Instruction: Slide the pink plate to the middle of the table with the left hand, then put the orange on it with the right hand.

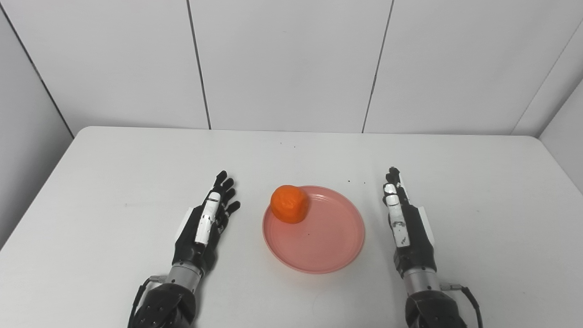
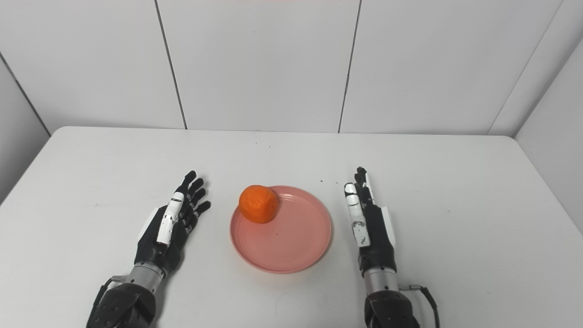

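1. The white counter (image 1: pixel 136 164) spreads wide around me; its far edge runs along the panelled wall (image 1: pixel 291 64), and its left and right edges angle in toward the far corners.
2. Open surface lies on every side of the work: broad bare stretches to the far left and far right, and a deep band between the plate and the far edge.
3. The pink plate (image 1: pixel 319 246) sits near the middle of the counter, a little toward my near side, well clear of every edge.
4. The orange (image 1: pixel 289 203) rests on the plate's far-left part, just inside the rim, overlapping the rim line from my view.
5. My left robot hand (image 1: pixel 207 223) lies low over the counter to the left of the plate, fingers spread and stretched forward, holding nothing. A strip of bare counter separates it from the plate's left rim.
6. My right robot hand (image 1: pixel 403 221) lies to the right of the plate, turned edge-on, fingers straight and close together pointing away from me, holding nothing. It too stands apart from the plate's rim.
7. The orange is nearer my left robot hand than my right, level with the left fingertips (image 1: pixel 224 181) and a bit right of them.
8. A few tiny dark specks (image 1: pixel 348 181) dot the counter beyond the plate.
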Controlling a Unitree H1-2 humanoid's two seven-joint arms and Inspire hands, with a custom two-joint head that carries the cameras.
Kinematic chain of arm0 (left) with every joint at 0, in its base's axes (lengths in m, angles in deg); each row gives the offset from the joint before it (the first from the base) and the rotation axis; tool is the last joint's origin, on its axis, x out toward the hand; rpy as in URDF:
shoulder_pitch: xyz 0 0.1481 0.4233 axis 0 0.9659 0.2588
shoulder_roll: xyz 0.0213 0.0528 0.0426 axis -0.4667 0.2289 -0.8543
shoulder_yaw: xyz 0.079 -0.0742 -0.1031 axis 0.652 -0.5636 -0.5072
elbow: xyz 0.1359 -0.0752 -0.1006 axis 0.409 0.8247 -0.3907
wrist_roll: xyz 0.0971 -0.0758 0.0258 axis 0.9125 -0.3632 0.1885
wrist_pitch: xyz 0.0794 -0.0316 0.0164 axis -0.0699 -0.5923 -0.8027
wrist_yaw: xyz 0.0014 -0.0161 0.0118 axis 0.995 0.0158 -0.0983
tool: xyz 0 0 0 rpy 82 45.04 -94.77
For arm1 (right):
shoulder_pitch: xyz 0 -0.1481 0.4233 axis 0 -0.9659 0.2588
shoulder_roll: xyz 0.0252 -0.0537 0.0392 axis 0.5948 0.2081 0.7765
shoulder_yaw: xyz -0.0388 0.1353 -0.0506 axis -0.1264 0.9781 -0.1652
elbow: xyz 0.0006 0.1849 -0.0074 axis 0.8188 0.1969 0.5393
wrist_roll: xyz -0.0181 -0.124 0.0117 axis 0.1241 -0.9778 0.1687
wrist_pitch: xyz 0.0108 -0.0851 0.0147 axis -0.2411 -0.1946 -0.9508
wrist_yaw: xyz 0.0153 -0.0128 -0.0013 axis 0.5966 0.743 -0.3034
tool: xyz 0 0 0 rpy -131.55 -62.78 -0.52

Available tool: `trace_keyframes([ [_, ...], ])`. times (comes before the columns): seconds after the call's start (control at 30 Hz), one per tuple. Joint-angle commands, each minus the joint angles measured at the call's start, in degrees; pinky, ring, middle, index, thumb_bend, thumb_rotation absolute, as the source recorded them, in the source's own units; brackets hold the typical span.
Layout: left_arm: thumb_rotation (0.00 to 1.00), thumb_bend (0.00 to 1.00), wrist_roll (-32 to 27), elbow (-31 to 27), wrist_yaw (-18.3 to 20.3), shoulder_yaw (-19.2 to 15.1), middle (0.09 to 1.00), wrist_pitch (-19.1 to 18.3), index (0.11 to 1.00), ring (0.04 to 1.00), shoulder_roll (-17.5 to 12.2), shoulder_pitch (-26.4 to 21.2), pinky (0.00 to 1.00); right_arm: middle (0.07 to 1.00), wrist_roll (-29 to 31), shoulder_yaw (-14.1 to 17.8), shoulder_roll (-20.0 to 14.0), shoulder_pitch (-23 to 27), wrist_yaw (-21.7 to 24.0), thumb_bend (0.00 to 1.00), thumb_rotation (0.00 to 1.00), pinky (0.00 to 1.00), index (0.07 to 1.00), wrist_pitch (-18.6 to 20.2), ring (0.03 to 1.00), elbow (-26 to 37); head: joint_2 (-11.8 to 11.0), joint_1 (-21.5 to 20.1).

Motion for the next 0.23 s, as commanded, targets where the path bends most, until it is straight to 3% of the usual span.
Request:
trace_keyframes([
  [0.0, 1.0, 0.37, -0.3, -1.4, 0.7, 0.3, 1.0, 1.0, 1.0, 1.0, -0.3, -0.5, 1.0, 1.0, 0.3, 0.0, 0.4, 1.1, 0.0, 0.39, 1.0, 1.0, 1.0, -0.6, 1.0, 0.6, 0.2, 0.2],
  [0.2, 1.0, 0.38, -0.3, -2.1, 1.7, 1.2, 1.0, 0.9, 1.0, 1.0, -1.5, 0.1, 1.0, 1.0, 1.0, 0.0, 0.9, 0.5, -0.3, 0.34, 1.0, 1.0, 1.0, -0.5, 1.0, 0.5, 0.5, 0.4],
])
